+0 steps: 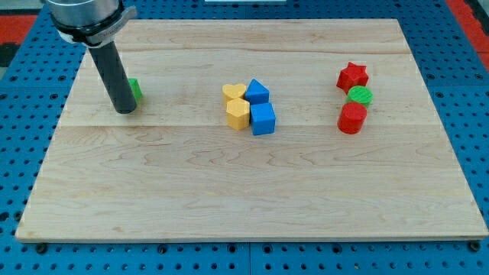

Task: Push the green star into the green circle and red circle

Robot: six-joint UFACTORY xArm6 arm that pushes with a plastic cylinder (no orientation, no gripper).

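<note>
views: we have one camera only, so no overlap to report.
position: we look from in front of and above the bench (244, 191), pitched down at a moderate angle.
facing: toward the bench's far edge; that edge reads shorter than the near one, so we get perspective taper.
range: mid distance; the whole wooden top fits, all four edges visible, near corners close to the view's bottom.
surround: blue perforated base (474, 114) shows on the left, right and bottom margins.
occlusion: our arm's rod enters from the view's top left; my tip (124, 111) shows, and the rod partly hides a green block (135, 89) behind it.
</note>
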